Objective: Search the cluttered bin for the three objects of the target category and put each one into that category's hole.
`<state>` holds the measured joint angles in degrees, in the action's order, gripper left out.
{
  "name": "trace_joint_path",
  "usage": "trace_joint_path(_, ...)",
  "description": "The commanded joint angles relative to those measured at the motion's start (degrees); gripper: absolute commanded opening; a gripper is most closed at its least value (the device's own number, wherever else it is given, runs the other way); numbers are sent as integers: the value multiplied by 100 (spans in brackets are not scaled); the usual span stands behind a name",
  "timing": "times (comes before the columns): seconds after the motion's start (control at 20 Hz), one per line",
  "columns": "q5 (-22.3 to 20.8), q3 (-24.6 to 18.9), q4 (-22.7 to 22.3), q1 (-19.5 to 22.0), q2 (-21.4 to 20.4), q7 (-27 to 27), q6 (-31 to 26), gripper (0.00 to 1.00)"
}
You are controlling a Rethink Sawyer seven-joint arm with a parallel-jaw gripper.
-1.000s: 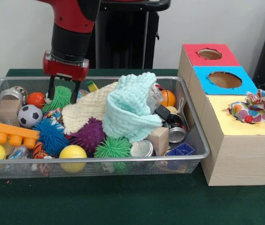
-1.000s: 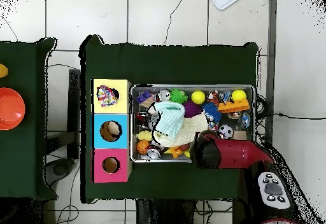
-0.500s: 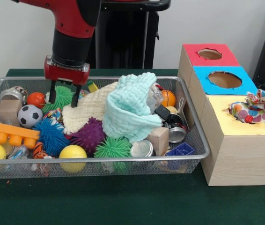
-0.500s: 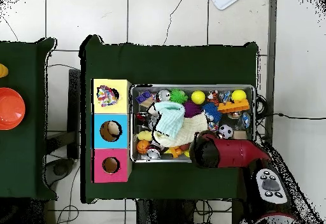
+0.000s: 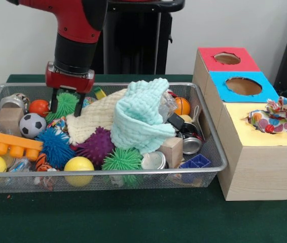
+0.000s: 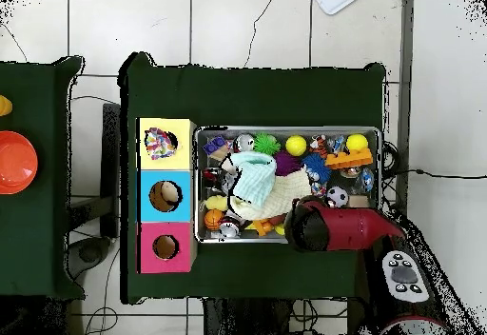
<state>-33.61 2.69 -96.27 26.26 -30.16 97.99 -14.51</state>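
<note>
The wire mesh bin [image 5: 133, 172] is full of toys and also shows in the overhead view [image 6: 285, 129]. One dotted ruffled fabric piece [image 5: 274, 115] lies at the hole of the yellow-topped box [image 5: 278, 137]; it also shows in the overhead view [image 6: 159, 144]. Another dotted bit [image 5: 58, 123] peeks out in the bin beside the cream cloth. My gripper [image 5: 66, 106] is open at the bin's far left, its fingers down on either side of a green spiky ball [image 5: 67, 101]. In the overhead view the red arm [image 6: 333, 228] hides the gripper.
A mint knitted cloth [image 5: 143, 119] and a cream cloth [image 5: 90, 121] are piled mid-bin. Spiky balls, a soccer ball [image 5: 32, 124], yellow balls, cans, wooden blocks and an orange brick [image 5: 6, 143] surround them. The blue-topped [image 5: 243, 86] and red-topped [image 5: 227, 58] boxes stand right of the bin.
My gripper dipped a little lower over the green spiky ball, then shifted slightly left. It stays open. Nothing in the bin has visibly moved.
</note>
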Motion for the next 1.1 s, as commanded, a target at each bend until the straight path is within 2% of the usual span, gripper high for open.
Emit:
trace_joint_path(0.05,-363,-457,459,154,232,-101,102,100)
trace_joint_path(0.8,-451,-223,805,0,693,309,440,100)
trace_joint_path(1.1,-391,-220,840,-26,726,334,434,100)
